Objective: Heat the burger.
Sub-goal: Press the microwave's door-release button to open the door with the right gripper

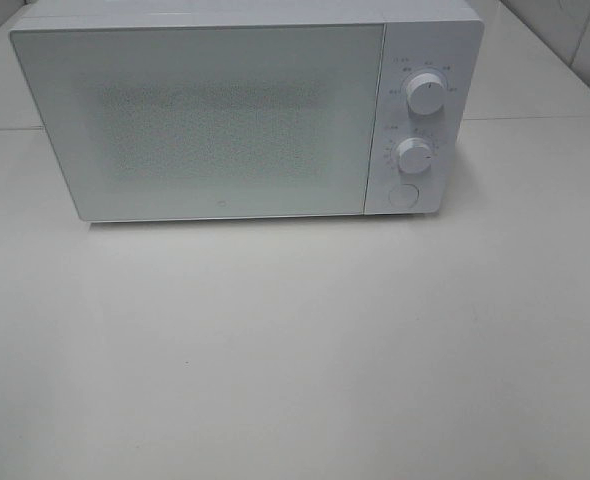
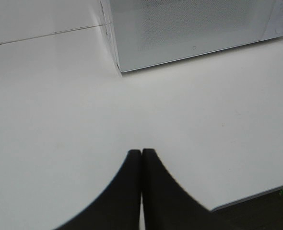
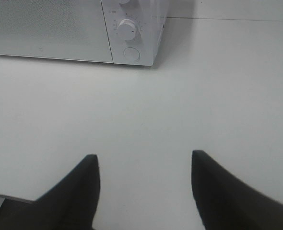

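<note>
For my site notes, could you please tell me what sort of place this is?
Probably a lab bench staged as a kitchen counter: a closed white microwave with two dials stands on a plain white table, with what look like pale wall tiles behind.

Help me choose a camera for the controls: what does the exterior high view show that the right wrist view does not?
Only the exterior high view: the whole closed door of the microwave and its upper knob in full. Only the right wrist view: the right pincer, open above the table, holding nothing. Both: the lower knob, the round button under it and the white table. Neither shows the burger.
</note>
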`<state>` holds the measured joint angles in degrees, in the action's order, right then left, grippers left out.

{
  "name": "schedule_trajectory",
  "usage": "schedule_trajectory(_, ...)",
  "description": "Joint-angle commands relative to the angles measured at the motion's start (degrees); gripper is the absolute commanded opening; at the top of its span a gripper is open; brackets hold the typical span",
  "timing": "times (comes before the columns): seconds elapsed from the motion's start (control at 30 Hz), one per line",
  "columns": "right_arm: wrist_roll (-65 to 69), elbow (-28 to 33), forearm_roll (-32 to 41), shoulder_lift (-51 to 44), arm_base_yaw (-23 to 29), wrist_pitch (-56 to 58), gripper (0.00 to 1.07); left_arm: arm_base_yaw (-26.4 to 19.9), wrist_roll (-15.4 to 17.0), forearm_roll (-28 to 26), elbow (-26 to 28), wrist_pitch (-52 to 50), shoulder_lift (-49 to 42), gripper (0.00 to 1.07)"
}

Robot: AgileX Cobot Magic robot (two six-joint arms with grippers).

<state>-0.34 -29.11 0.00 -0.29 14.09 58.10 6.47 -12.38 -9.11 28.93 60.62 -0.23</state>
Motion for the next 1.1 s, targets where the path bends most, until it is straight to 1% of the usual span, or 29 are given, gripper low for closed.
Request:
schedule_trajectory(0.03, -0.2, 0.2, 0.0, -1.5, -0.1, -0.7, 0.55, -0.1, 0.3, 0.0, 0.0, -0.7, -1.2, 0.0)
schedule_trajectory(0.6, -0.2, -0.2, 0.3, -0.9, -0.1, -1.3, 0.55, -0.1, 0.3, 0.0, 0.0, -0.7, -1.2, 0.0)
schedule_trajectory(0.7, -0.2, -1.2, 1.0, 1.4, -0.1, -3.8, 0.55, -0.1, 0.3, 0.0, 0.0, -0.7, -1.2, 0.0)
schedule_trajectory(0.73, -0.2, -1.5, 1.4, 3.7, -0.1, -6.1, 0.55, -0.1, 0.3, 0.0, 0.0, -0.7, -1.2, 0.0)
schedule_trajectory(0.83, -0.2, -1.5, 1.4, 5.1, -0.1, -7.4, 0.55, -0.1, 0.3, 0.0, 0.0, -0.7, -1.2, 0.0)
schedule_trajectory(0.9, -0.6, -1.4, 1.4, 11.1, -0.1, -12.4, 0.55, -0.1, 0.3, 0.0, 0.0, -0.7, -1.2, 0.0)
schedule_trajectory(0.93, -0.6, -1.4, 1.4, 11.1, -0.1, -12.4, 0.55, -0.1, 0.3, 0.0, 0.0, -0.7, -1.2, 0.0)
schedule_trajectory(1.0, -1.1, -1.4, 1.4, 15.8, -0.1, -16.5, 0.54, -0.1, 0.3, 0.0, 0.0, -0.7, -1.2, 0.0)
schedule_trajectory(1.03, -1.1, -1.4, 1.4, 15.8, -0.1, -16.5, 0.54, -0.1, 0.3, 0.0, 0.0, -0.7, -1.2, 0.0)
schedule_trajectory(1.1, -2.3, -1.4, 1.4, 20.4, -0.1, -20.4, 0.54, -0.1, 0.3, 0.0, 0.0, -0.7, -1.2, 0.0)
